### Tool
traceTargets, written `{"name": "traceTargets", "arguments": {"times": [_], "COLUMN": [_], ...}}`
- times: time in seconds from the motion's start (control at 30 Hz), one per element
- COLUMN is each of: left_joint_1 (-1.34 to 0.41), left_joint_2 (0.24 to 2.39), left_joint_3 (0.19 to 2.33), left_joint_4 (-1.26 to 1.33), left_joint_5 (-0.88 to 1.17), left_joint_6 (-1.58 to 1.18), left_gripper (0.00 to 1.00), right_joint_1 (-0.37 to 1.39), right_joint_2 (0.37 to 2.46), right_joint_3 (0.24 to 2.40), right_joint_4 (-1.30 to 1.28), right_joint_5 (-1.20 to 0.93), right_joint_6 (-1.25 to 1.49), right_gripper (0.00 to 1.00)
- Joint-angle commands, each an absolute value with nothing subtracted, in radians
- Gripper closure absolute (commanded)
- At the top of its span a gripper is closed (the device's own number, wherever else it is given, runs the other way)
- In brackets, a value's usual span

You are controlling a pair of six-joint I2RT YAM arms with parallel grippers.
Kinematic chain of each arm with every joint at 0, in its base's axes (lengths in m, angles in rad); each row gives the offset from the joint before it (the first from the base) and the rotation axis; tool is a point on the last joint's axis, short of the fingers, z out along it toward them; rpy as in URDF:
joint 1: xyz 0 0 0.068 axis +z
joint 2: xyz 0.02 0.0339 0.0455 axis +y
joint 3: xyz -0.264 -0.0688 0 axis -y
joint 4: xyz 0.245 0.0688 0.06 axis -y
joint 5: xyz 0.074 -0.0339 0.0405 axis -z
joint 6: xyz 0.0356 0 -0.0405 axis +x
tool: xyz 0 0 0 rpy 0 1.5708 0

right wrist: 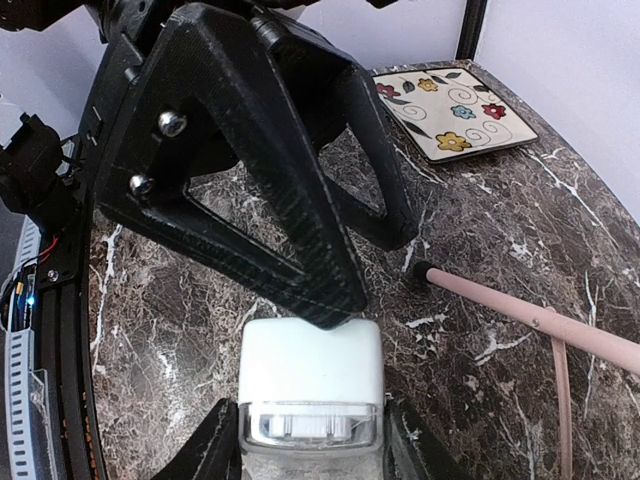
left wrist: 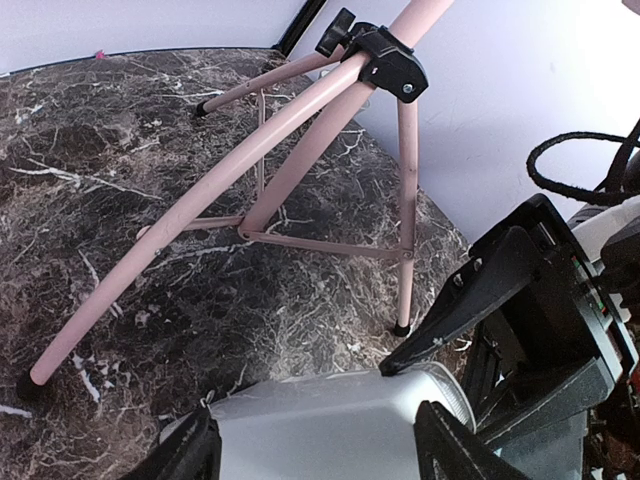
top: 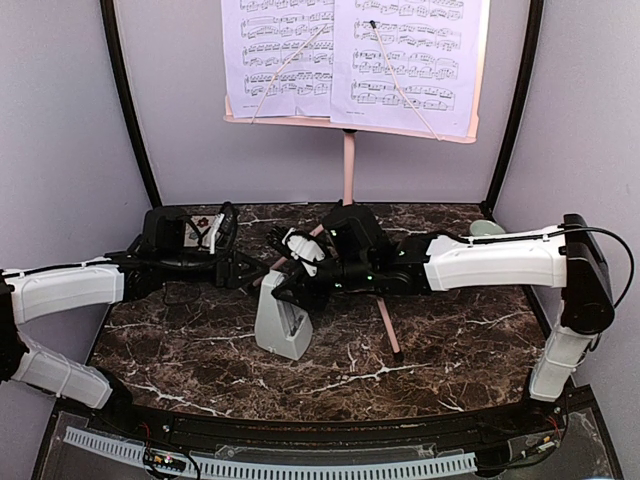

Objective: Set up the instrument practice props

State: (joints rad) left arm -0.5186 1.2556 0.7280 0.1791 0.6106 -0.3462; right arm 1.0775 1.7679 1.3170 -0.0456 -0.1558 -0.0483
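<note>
Metronome [right wrist: 310, 365] clenched in my right pincer [right wrist: 310, 430]; my left pincer [left wrist: 315, 440] is open just short of it.

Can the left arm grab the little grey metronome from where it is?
Probably yes. The left pincer sits right at the metronome, both fingertips just short of it, with nothing between. The right pincer straddles it, from the opposite side, so it is crowded there.
</note>
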Motion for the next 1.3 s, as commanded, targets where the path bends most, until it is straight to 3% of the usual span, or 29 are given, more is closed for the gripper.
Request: {"name": "traceTargets", "arguments": {"times": [0.0, 0.53, 0.77, 1.27], "left_joint_1": [-0.545, -0.590, -0.598, -0.599], "left_joint_2": [1.234, 1.233, 1.231, 1.272], "left_joint_3": [0.745, 0.745, 0.756, 0.757], "left_joint_4": [0.163, 0.076, 0.067, 0.053], "left_joint_5": [0.585, 0.527, 0.547, 0.545], "left_joint_6": [-0.421, -0.433, -0.454, -0.541], "left_gripper": [0.31, 0.30, 0.22, 0.24], "right_joint_1": [1.086, 1.086, 1.086, 1.086], "right_joint_2": [1.772, 1.787, 1.797, 1.793], "right_joint_3": [1.341, 1.358, 1.368, 1.364], "right_joint_4": [-0.017, -0.030, -0.032, -0.040], "right_joint_5": [-0.147, -0.148, -0.148, -0.134], "right_joint_6": [-0.055, -0.061, -0.066, -0.071], "right_gripper": [0.60, 0.60, 0.60, 0.59]}}
